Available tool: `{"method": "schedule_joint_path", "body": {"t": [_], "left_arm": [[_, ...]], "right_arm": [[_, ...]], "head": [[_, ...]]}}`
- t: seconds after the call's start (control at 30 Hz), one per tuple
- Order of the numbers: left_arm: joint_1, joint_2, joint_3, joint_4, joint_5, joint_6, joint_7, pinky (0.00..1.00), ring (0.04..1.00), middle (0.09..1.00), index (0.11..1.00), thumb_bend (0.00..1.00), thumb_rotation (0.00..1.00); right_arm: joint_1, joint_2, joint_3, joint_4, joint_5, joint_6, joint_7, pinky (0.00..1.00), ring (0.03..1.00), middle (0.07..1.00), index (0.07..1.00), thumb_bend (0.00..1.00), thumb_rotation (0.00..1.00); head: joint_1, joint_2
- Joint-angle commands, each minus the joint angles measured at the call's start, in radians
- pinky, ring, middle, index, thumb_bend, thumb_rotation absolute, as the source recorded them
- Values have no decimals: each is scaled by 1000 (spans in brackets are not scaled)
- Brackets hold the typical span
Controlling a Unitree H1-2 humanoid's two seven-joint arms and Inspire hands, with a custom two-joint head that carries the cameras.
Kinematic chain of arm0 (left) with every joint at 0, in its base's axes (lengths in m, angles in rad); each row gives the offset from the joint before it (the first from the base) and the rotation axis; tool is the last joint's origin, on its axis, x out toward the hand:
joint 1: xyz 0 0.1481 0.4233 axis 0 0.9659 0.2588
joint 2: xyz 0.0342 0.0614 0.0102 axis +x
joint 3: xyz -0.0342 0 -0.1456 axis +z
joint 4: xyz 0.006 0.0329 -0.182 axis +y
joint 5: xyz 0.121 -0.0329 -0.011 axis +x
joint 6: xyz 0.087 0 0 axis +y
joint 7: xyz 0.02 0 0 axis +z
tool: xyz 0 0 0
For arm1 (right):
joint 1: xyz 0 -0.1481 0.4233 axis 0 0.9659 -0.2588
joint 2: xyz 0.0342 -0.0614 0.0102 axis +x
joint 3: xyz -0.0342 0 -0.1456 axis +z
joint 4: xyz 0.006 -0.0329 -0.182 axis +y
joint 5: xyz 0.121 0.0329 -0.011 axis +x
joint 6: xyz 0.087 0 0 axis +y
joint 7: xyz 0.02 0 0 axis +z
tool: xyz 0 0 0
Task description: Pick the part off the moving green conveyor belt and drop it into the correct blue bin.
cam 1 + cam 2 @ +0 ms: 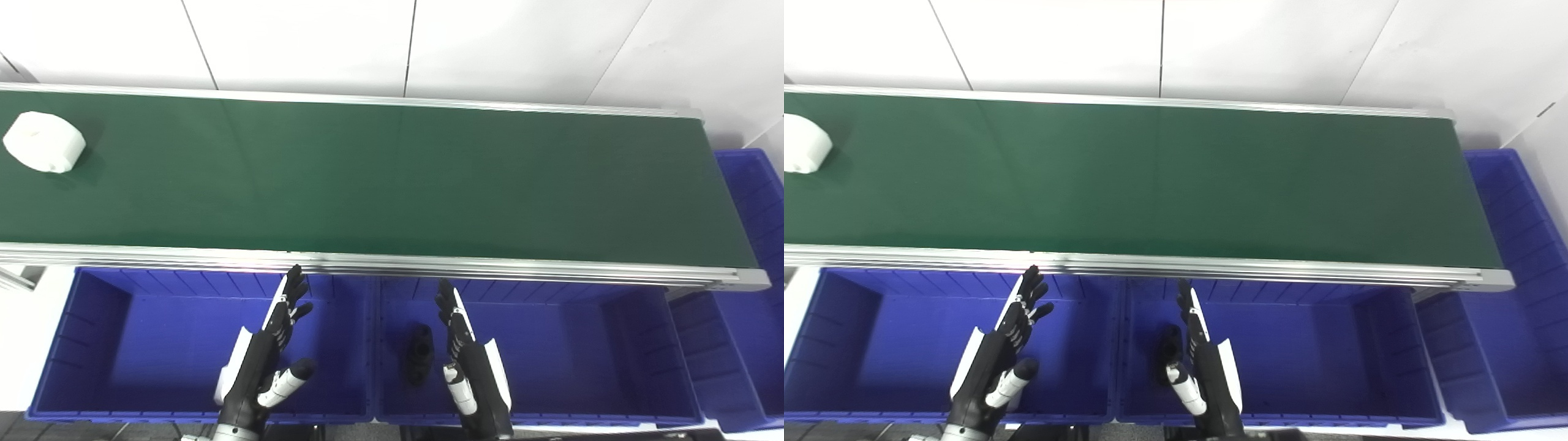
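Note:
A white round part (44,142) lies on the green conveyor belt (380,177) at its far left end; it is cut off by the frame edge in the right eye view (802,152). My left hand (269,352) is open and empty, held over the left blue bin (79,343). My right hand (468,355) is open and empty over the middle blue bin (569,349). A black part (420,353) lies in the middle bin just left of my right hand. Both hands are below the belt's near rail and far from the white part.
A third blue bin (750,288) stands at the belt's right end. The belt's metal near rail (392,263) runs just above both hands' fingertips. A white tiled wall (392,43) is behind the belt.

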Motion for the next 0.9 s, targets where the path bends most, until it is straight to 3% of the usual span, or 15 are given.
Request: {"method": "schedule_joint_path", "body": {"t": [0.0, 0.87], "left_arm": [[-2, 5, -4, -25, -5, -15, -2, 910, 982, 1000, 1000, 934, 849], [4, 7, -3, -31, -16, -16, -2, 908, 983, 1000, 1000, 964, 853]], "right_arm": [[5, 15, 5, -7, 2, -51, 13, 999, 987, 1000, 1000, 949, 1000], [14, 22, 5, -17, -4, -51, 11, 993, 982, 1000, 1000, 951, 1000]], "head": [[1, -1], [-7, 2]]}}
